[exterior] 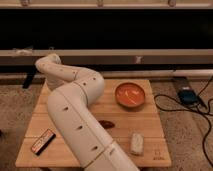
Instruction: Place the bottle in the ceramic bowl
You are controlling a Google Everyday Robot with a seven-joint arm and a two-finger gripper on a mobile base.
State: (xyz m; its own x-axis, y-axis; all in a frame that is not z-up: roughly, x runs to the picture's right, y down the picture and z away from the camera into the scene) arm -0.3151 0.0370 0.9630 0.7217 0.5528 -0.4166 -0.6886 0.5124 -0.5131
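The big white robot arm [75, 112] comes up from the bottom edge, bends over the wooden table [150, 125] and covers its middle and back left. The ceramic bowl [130, 95] stands at the back right of the table. It is round and shallow, orange-red inside with a darker brown rim, and a few pale marks show inside it (shine or bits, it cannot be told). The bottle cannot be made out on the part of the table that shows. A pale lumpy packet [136, 143] lies near the front right, well apart from the bowl. A black bar [42, 141] with a red and white label lies front left; its writing cannot be read. A small dark red thing [106, 124] lies just beside the arm. The gripper [42, 65] is at the arm's tip, over the back left corner. Whether it is spread or pressed together cannot be told.
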